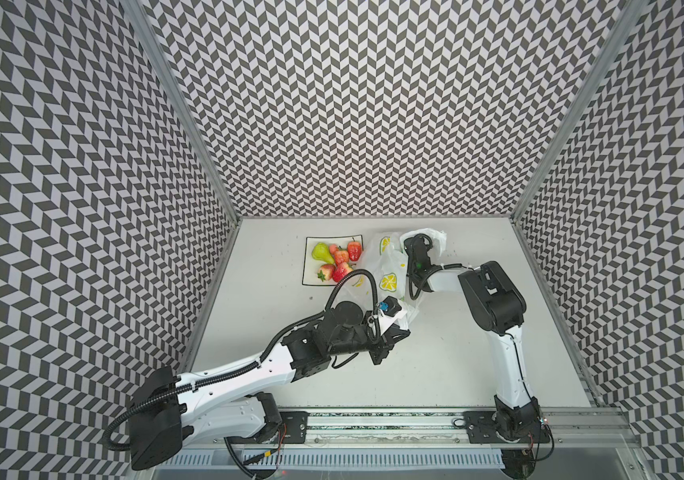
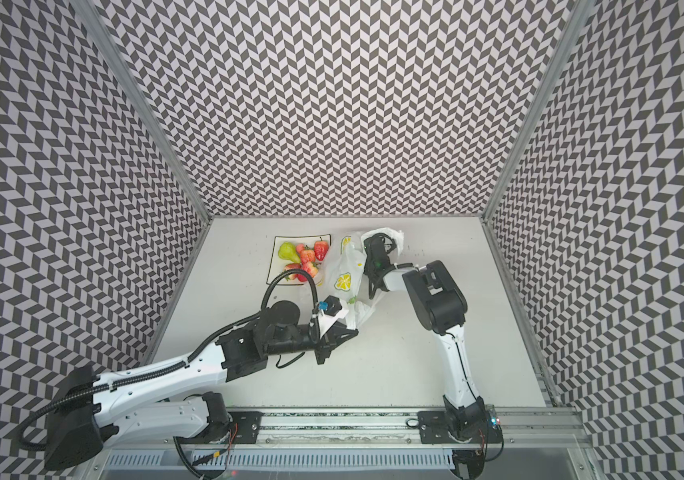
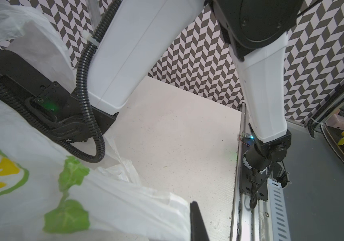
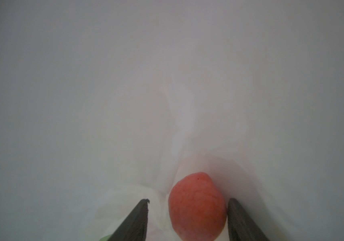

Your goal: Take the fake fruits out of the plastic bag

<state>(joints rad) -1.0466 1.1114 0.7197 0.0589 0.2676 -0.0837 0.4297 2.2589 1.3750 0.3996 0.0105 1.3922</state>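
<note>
A: Surface and room, quick?
B: Off-white table [image 1: 435, 365], a bit scuffed, boxed in on three sides by grey-and-white chevron walls [image 1: 373, 124]. A metal rail [image 1: 373, 419] runs along the near edge, with both arm bases mounted on it.
A: Counts?
B: Two arms, one plate [image 1: 311, 272], one plastic bag [image 1: 388, 274]. On the plate: one pear [image 1: 320, 252], four red fruits as far as I can make out, and one small pale pink fruit [image 1: 334, 248] among them. One more pinkish-red fruit [image 4: 196, 206] is inside the bag, seen in the right wrist view only.
A: Bag where?
B: Crumpled on the table just right of the plate in both top views, between the two arms.
A: Pincers?
B: Left gripper [image 1: 402, 331] is clamped tight on the bag's near end; the left wrist view shows the film bunched against one finger [image 3: 196, 221]. Right gripper [image 4: 187, 200] is down in the bag's far mouth, jaws apart around that fruit. One finger touches it, the other stands clear. Not gripping.
</note>
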